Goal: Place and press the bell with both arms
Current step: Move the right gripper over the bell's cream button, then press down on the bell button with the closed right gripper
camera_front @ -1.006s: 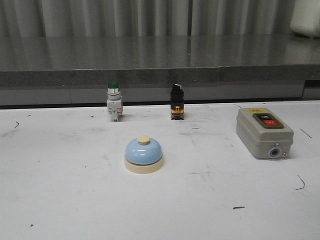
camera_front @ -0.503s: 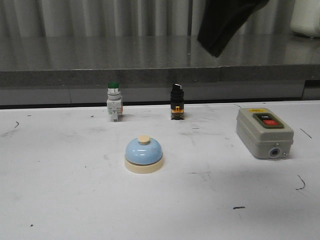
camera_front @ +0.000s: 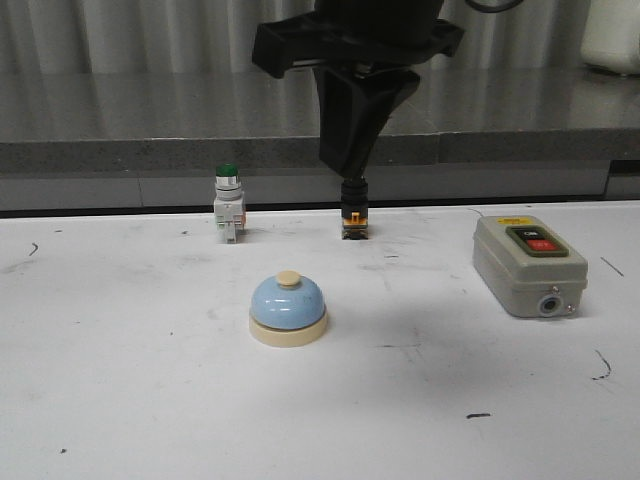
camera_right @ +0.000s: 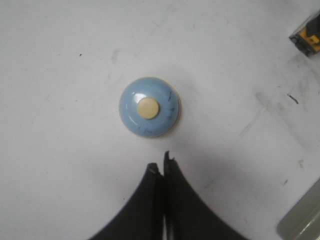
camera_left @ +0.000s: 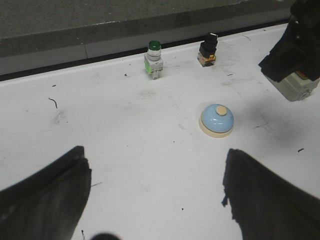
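Note:
The light-blue bell with its cream knob stands upright on the white table, a little left of the middle. My right gripper hangs high above the table, its fingers pressed together with nothing between them. In the right wrist view the shut right gripper points down just beside the bell, well above it. My left gripper is wide open and empty, held above bare table short of the bell. The left arm is out of the front view.
A green-capped push-button and a black selector switch stand at the table's back edge. A grey box with a red button lies at the right. A dark ledge runs behind the table.
The right arm has come into the front view from the upper right and moved left and down, now hanging over the middle of the table. The bell has not moved.

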Controlling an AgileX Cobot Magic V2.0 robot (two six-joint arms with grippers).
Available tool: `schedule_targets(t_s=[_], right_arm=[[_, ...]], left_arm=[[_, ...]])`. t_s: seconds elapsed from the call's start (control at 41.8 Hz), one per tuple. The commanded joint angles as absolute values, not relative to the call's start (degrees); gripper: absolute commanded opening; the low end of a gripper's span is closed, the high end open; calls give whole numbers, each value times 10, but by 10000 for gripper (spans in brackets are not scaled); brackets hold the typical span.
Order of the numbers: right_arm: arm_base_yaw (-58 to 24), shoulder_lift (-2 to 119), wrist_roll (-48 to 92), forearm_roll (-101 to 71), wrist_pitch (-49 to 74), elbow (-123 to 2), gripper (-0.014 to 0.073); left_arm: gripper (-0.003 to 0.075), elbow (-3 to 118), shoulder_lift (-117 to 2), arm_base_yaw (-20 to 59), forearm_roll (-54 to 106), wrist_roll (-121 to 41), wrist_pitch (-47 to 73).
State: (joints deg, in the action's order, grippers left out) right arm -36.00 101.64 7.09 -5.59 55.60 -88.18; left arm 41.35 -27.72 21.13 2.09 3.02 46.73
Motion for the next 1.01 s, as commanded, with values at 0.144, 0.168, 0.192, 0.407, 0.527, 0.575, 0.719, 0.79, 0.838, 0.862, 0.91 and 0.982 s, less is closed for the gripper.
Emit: schedule_targets(t_s=[0.144, 0.168, 0.192, 0.407, 0.527, 0.575, 0.719, 0.79, 0.838, 0.862, 0.91, 0.982], right_arm=[[-363, 1031, 77, -54, 561, -944, -68], [-363, 1036, 77, -56, 562, -948, -68], [-364, 1040, 77, -58, 562, -952, -68], [-370, 1095, 77, -71, 555, -984, -68], [-370, 1129, 77, -71, 550, -991, -68], [-370, 1145, 77, -71, 548, -991, -68], [-370, 1177, 78, -69, 549, -992, -68], [-370, 1169, 78, -68, 550, -997, -68], [-370, 1158, 78, -68, 553, -999, -68], [-370, 1148, 78, -68, 552, -999, -68], [-370, 1131, 78, -68, 552, -999, -68], [-370, 1110, 78, -66, 553, -998, -68]], left_arm=[[535, 428, -280, 209, 25, 35, 422], [535, 428, -280, 209, 25, 35, 422], [535, 428, -280, 209, 25, 35, 422], [535, 428, -280, 209, 25, 35, 422], [535, 428, -280, 209, 25, 35, 422], [535, 428, -280, 209, 25, 35, 422], [535, 428, -280, 209, 25, 35, 422], [535, 428, -280, 209, 25, 35, 422], [535, 428, -280, 209, 25, 35, 422], [535, 428, -280, 209, 25, 35, 422], [535, 428, -280, 209, 25, 35, 422], [535, 428, -280, 209, 25, 35, 422]])
